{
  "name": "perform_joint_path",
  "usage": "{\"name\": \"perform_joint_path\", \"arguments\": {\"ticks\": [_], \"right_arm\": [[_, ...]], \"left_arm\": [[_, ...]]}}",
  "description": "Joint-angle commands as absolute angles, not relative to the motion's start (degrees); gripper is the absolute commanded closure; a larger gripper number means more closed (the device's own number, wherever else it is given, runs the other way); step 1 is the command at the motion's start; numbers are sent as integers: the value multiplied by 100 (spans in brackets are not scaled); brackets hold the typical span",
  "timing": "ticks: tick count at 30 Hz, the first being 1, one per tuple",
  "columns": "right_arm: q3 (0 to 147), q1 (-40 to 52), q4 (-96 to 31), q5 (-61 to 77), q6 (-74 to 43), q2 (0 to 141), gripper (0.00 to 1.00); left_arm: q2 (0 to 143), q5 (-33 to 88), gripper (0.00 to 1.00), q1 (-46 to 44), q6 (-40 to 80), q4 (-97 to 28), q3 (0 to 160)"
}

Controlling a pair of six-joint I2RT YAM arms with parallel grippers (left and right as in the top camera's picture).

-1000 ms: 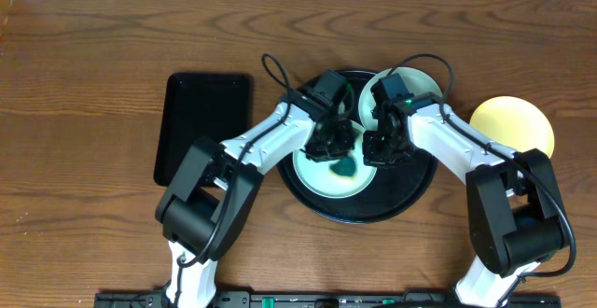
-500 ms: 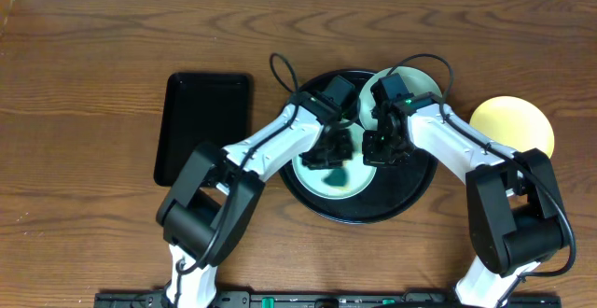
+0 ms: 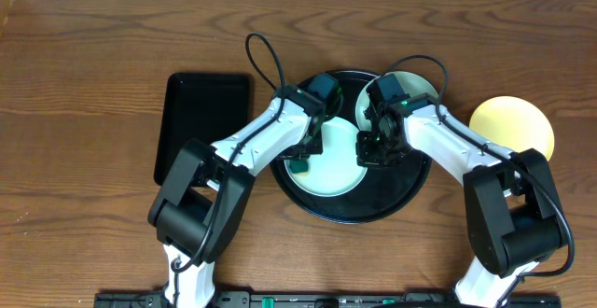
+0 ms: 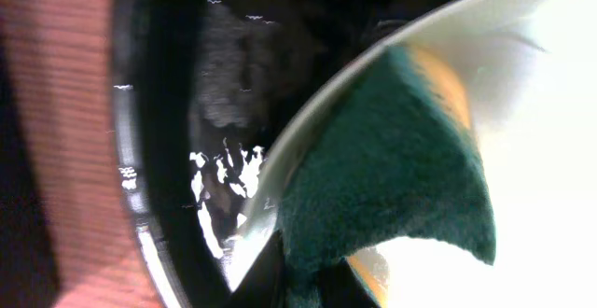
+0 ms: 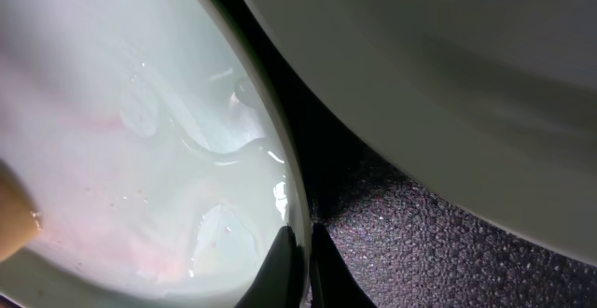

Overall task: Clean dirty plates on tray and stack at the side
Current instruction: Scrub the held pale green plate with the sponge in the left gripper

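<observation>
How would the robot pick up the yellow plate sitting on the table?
Probably by its rim. The yellow plate lies flat on the table, so nothing sticks up to grab from the side. Come down from above at its open right edge, one finger inside the rim, one outside. The right gripper pinches the mint plate that way.

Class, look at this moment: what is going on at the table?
The left gripper holds a green sponge against the left edge of a mint plate on the round black tray. The right gripper pinches that plate's right rim, steadying it. A second mint plate lies on the tray; a yellow plate sits on the table beside it.
</observation>
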State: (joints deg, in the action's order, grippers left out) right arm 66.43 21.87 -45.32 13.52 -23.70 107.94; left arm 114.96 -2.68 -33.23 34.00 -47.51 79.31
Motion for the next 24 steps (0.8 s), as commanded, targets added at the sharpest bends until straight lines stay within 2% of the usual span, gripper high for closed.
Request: {"name": "perform_joint_path", "arguments": {"ticks": [1, 4, 7, 24], "right_arm": [[6582, 2104, -4654, 753, -2311, 10873, 99], [6582, 2106, -4652, 753, -2311, 10873, 99], [6582, 2106, -4654, 753, -2311, 10873, 99], [6582, 2104, -4672, 753, -2314, 10873, 99]], "left_arm": [[11810, 875, 93, -3127, 3328, -4364, 7675], [11813, 2056, 93, -3203, 3581, -3774, 7675], [11863, 2545, 92, -3404, 3876, -3232, 7675], [12057, 3299, 92, -4211, 4215, -2790, 7675]]}}
